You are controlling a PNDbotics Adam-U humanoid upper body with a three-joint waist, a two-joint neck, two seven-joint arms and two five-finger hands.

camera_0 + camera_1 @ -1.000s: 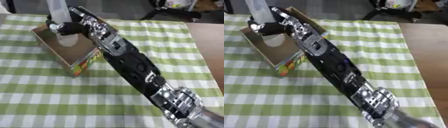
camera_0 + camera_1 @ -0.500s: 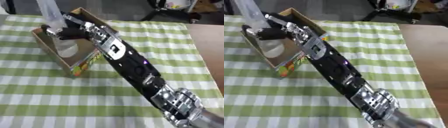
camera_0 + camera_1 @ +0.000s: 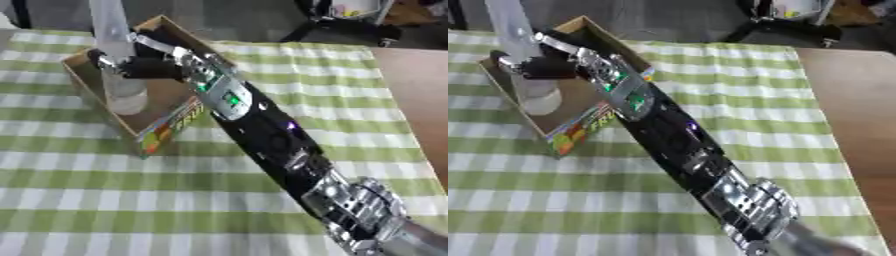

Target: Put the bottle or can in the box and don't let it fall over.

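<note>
One arm in view: the right arm (image 3: pixel 262 135) — black with silver joints — reaches from the near right corner diagonally to the far left.
Right hand: the right hand (image 3: pixel 144 64) is over the box, its fingers open against the bottle's middle, not grasping it.
Bottle: a clear, pale bottle (image 3: pixel 114 60) stands upright, its base (image 3: pixel 127 102) down inside the box and its top running out of the far edge of the left eye view.
Bottle against hand: the bottle sits on the left side of the hand, the fingers lying open against it above the base — the lower body shows free beneath them.
Box: an open cardboard box (image 3: pixel 166 117) lies at the far left of the table, turned askew, with a brightly printed strip along its near right wall.
Table: a green and white checked cloth (image 3: pixel 105 200) covers the table; a bare brown surface (image 3: pixel 850 100) shows along the right.
Left hand: not seen in either view.
</note>
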